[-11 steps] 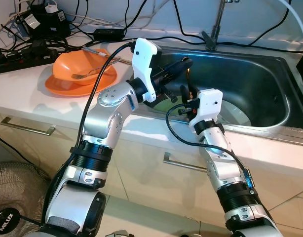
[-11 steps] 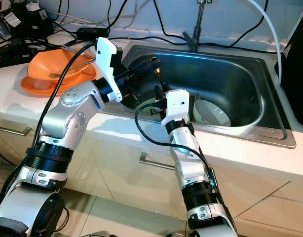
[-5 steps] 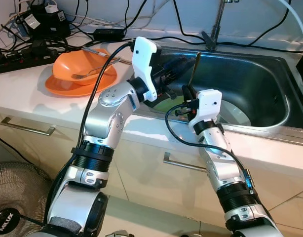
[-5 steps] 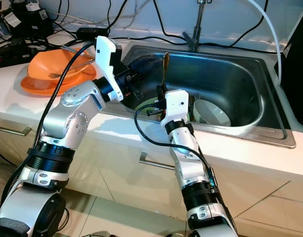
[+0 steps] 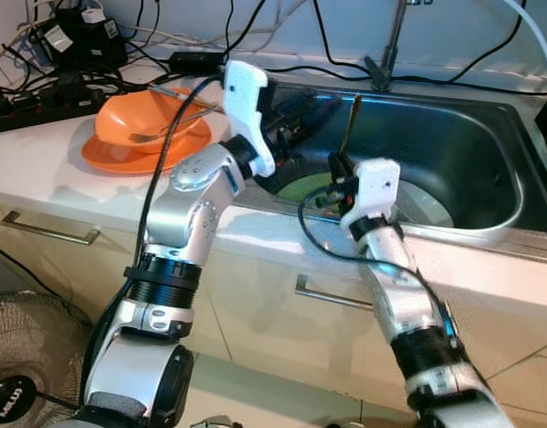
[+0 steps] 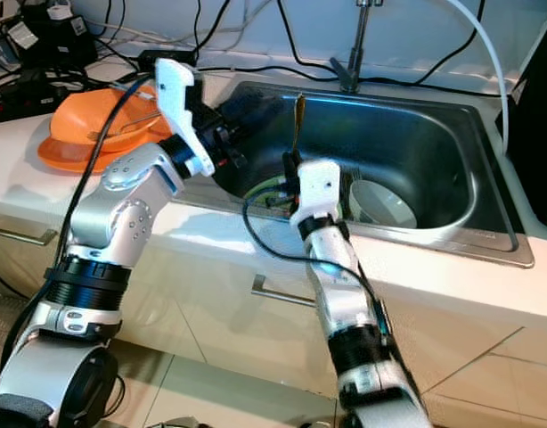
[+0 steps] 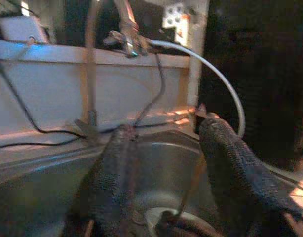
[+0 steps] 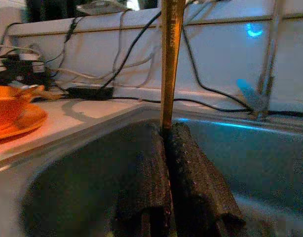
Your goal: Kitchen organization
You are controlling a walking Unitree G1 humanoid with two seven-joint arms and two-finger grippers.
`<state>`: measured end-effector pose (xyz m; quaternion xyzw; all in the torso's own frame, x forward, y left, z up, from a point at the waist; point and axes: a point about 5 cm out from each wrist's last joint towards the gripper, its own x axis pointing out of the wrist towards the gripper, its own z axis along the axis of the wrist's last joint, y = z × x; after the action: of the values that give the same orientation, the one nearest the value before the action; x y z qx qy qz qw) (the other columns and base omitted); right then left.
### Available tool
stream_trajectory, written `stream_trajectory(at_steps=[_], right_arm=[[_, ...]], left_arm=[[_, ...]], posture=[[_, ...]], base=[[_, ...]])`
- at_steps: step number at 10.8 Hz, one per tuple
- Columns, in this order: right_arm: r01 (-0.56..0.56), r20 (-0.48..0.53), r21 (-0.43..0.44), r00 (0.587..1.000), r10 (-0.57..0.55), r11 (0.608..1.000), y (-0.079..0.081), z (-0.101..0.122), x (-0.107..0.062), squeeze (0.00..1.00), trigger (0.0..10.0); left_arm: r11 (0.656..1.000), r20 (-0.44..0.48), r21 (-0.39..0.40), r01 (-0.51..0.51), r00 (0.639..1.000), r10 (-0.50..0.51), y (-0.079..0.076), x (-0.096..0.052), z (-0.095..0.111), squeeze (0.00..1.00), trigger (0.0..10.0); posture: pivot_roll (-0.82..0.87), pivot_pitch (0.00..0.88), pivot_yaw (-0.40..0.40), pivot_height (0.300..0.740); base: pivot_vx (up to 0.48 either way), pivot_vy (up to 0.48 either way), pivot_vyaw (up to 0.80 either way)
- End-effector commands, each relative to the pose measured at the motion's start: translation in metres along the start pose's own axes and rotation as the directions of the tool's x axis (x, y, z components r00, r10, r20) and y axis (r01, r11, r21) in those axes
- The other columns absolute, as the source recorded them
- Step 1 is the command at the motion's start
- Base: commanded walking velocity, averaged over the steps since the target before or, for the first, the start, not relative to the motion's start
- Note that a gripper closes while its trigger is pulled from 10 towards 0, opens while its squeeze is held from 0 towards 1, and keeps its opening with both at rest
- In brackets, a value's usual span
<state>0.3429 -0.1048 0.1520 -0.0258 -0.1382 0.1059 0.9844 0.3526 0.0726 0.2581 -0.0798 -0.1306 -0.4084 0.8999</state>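
white lettering, seemingly "MILUX", on the hub of the floor fan [image 5: 8, 399]; nothing else legible

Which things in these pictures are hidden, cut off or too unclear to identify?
- Utensil held by the right gripper: the right wrist view cuts off its top, so its type is unclear.
- Green item in the sink: both arms hide most of it in the left eye view.
- White bowl: the sink's front rim covers its near side in the right eye view.
- Left gripper: the left wrist view is dark and blurred.

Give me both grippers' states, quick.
Left gripper: open, empty, over the sink.
Right gripper: shut on a thin upright utensil handle.
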Motion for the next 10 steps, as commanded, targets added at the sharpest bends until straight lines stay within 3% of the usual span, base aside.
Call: stream_trajectory(at_steps=[1,2,3,4,6,10], right_arm=[[0.027,0.007,-0.019,1.0,-0.027,0.999,-0.006,0.002,0.004,0.0,0.0],[0.064,0.01,-0.035,0.998,-0.063,0.997,-0.017,0.006,0.009,0.0,0.0],[0.1,0.008,-0.042,0.995,-0.1,0.994,-0.026,0.009,0.014,0.0,4.4],[0.143,-0.015,-0.073,0.989,-0.145,0.987,-0.036,0.009,0.02,0.0,10.0],[0.226,-0.081,-0.07,0.969,-0.231,0.972,-0.055,0.006,0.03,0.0,10.0],[0.176,-0.225,-0.088,0.955,-0.192,0.98,-0.054,-0.005,0.043,0.0,10.0]], left_arm=[[0.999,0.019,0.015,-0.043,0.999,0.042,0.006,-0.005,0.002,0.93,10.0],[0.995,-0.004,0.02,-0.095,0.995,0.095,0.013,-0.013,-0.005,0.0,10.0],[0.99,-0.053,0.028,-0.137,0.989,0.139,0.019,-0.02,-0.015,0.0,10.0],[0.983,-0.144,0.054,-0.177,0.973,0.183,0.024,-0.028,-0.03,0.0,10.0],[0.973,-0.375,0.123,-0.194,0.899,0.226,0.027,-0.047,-0.073,0.0,10.0],[0.979,-0.442,0.097,-0.18,0.873,0.205,0.019,-0.05,-0.089,0.0,10.0]], posture=[[0.03,0.011,0.05,0.74],[0.03,0.012,0.05,0.74],[0.04,0.015,0.048,0.74],[0.04,0.014,0.047,0.74],[0.05,0.015,0.04,0.74],[0.08,0.016,0.025,0.74]], base=[[0.0,0.0,0.0],[0.0,0.0,0.0],[0.0,0.0,0.0],[0.0,0.0,0.0],[0.0,0.0,0.0],[0.0,0.0,0.0]])
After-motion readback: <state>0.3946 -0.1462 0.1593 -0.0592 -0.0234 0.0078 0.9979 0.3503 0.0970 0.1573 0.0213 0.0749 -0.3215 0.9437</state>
